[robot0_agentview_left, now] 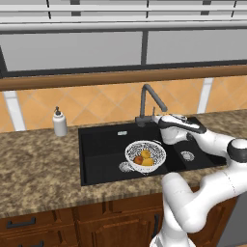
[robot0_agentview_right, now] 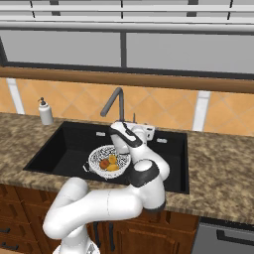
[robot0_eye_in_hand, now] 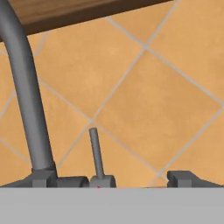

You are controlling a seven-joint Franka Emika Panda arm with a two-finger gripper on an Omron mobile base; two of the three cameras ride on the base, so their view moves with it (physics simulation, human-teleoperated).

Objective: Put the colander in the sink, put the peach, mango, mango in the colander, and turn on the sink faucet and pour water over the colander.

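Note:
The black sink (robot0_agentview_left: 101, 144) holds the white mesh colander (robot0_agentview_left: 145, 155) in its left basin. Inside the colander lie the orange-red peach (robot0_agentview_left: 138, 159) and two yellow mangoes (robot0_agentview_left: 145, 153) (robot0_agentview_left: 147, 162). The dark grey faucet (robot0_agentview_left: 147, 101) rises behind the sink, its spout bent toward the colander. My gripper (robot0_agentview_left: 155, 118) is at the faucet's base, level with the small upright lever (robot0_eye_in_hand: 95, 151). In the hand view the gripper (robot0_eye_in_hand: 127, 181) stands open, and the lever rises between the fingertips (robot0_eye_in_hand: 65, 180), close to the left one. No water stream is in view.
A white soap dispenser (robot0_agentview_left: 60, 123) stands on the granite counter (robot0_agentview_left: 38, 164) left of the sink. An orange tiled wall (robot0_eye_in_hand: 153, 87) and a wooden sill run close behind the faucet. The right basin has a silver drain (robot0_agentview_left: 187, 155).

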